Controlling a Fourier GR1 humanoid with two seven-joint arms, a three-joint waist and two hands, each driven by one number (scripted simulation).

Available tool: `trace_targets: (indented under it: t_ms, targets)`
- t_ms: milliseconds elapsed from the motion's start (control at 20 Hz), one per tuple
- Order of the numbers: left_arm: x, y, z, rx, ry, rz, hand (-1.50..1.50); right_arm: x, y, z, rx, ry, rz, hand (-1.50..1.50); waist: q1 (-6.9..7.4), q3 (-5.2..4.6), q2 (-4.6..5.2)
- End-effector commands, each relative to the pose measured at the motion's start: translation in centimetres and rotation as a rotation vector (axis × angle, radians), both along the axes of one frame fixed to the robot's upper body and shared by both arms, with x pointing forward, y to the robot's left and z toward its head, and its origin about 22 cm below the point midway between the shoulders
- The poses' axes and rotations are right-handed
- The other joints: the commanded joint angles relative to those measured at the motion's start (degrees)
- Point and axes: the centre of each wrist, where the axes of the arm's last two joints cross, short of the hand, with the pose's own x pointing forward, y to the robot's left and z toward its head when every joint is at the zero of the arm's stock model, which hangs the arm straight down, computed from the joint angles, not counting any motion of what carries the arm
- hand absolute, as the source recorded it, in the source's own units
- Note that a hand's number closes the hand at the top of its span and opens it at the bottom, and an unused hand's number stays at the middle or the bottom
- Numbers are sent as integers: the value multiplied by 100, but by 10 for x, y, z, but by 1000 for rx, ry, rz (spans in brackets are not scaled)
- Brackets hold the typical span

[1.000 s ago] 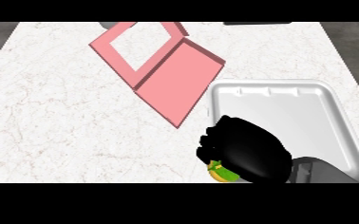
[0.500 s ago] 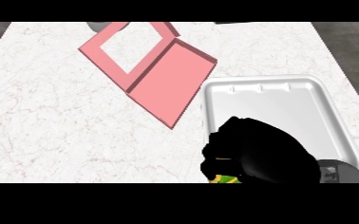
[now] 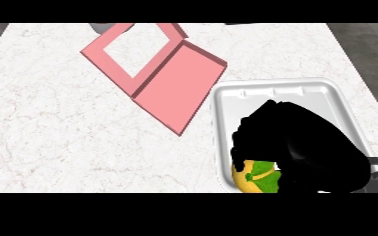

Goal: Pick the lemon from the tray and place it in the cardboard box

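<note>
The lemon (image 3: 256, 178), yellow with green patches, lies at the near left corner of the white tray (image 3: 295, 91) on the right of the counter. My right hand (image 3: 303, 145) covers it from above, fingers curled down round it, so only its lower left part shows. The cardboard box (image 3: 181, 82) is pink and lies open and flat to the tray's upper left, one half a frame-like flap (image 3: 103, 55). My left hand does not show.
A grey object (image 3: 108, 27) peeks out behind the box at the counter's far edge. White marble counter (image 3: 66, 130) stretches to the left of box and tray. The counter's right edge runs just beyond the tray.
My right hand has shifted a little right and further over the tray, and the lemon under it now shows more. Box and tray have kept their places.
</note>
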Motion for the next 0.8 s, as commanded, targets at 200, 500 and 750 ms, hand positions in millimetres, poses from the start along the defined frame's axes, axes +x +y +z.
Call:
trace_targets:
  t_ms: [200,500,750]
  targets:
    - [113,-12,48,-98,-562,24,0,19,-8,25,56,33,-80,150,74,-30,25]
    - [118,-16,50,-97,-581,-4,0,30,-4,40,82,69,-91,150,165,-28,35]
    - [121,-18,50,-104,-574,-26,0,43,5,47,69,85,-142,150,300,-47,64]
